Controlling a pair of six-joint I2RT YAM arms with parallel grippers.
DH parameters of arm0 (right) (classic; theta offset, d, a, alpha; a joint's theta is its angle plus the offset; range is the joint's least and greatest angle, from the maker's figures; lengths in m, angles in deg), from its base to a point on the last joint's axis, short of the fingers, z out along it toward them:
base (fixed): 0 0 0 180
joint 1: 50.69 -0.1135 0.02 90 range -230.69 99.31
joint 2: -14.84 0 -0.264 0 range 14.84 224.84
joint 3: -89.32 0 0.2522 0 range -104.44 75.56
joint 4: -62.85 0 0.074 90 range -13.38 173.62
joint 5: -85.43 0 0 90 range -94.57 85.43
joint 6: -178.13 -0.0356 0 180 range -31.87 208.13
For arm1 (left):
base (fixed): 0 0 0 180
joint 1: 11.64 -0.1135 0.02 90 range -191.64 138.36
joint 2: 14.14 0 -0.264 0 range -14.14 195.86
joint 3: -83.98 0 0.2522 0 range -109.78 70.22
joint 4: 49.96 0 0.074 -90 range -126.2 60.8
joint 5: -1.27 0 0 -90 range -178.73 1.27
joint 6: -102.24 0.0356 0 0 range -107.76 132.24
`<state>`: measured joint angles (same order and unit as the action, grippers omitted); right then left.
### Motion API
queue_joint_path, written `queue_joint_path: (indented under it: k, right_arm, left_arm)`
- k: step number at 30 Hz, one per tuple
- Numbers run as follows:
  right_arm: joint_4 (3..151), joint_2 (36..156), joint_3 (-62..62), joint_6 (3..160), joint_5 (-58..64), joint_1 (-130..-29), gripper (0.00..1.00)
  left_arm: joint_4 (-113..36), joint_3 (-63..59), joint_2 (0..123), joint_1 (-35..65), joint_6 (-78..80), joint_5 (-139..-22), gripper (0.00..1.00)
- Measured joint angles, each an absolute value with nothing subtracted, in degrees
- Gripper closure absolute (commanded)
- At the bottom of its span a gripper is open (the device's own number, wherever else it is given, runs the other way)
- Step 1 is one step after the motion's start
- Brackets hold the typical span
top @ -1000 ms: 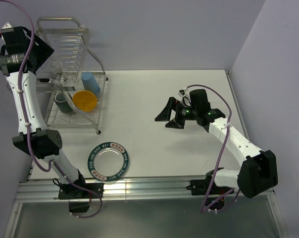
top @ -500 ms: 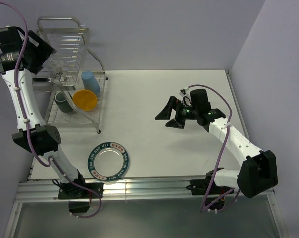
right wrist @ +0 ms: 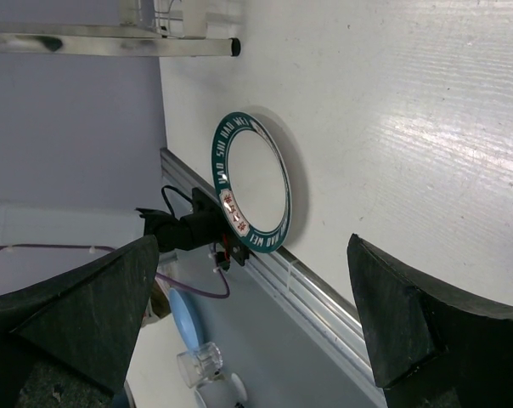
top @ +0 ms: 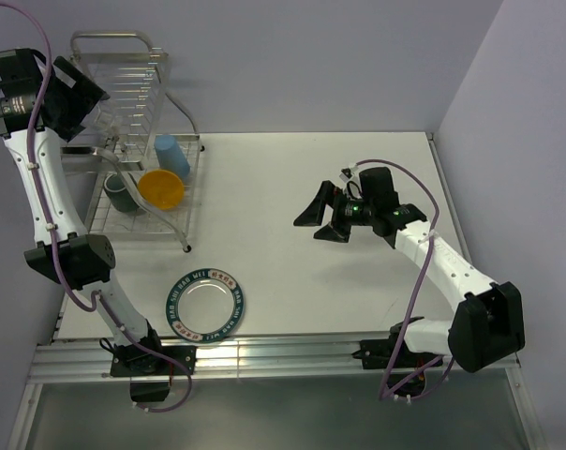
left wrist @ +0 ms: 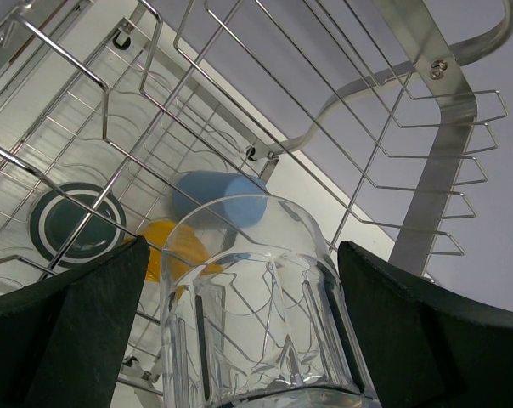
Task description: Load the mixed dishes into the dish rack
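One clear glass [left wrist: 258, 280] in dish rack, left gripper [left wrist: 250, 336] open

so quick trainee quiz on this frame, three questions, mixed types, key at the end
1. How many dishes rest in the dish rack?
2. True or false: the left hand holds the small clear glass.
3. The silver plate is: A) in the dish rack, B) flat on the table, C) in the left hand.

Key
1. Four: the dark mug, the orange bowl, the light blue cup and the clear glass.
2. False.
3. B.
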<state>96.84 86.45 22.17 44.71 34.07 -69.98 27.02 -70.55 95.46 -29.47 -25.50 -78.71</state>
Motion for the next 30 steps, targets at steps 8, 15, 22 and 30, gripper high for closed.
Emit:
queue_joint_path:
  k: [8,15,22,30]
  right_arm:
    - [97.3,87.3,21.6,44.8,34.2,-70.0,0.0]
    - [97.3,87.8,21.2,45.2,34.5,-70.0,0.0]
    - [97.4,88.3,21.1,45.2,34.5,-69.9,0.0]
    - [97.6,88.9,20.6,45.1,34.5,-69.8,0.0]
  left_arm:
    - [25.9,-70.5,95.3,-29.4,-26.3,-78.6,0.01]
    - [22.9,-70.5,95.3,-29.4,-27.7,-77.3,0.01]
    - [21.4,-70.5,95.3,-29.4,-29.0,-76.3,0.01]
    - [19.3,-70.5,95.6,-29.5,-29.7,-75.6,0.01]
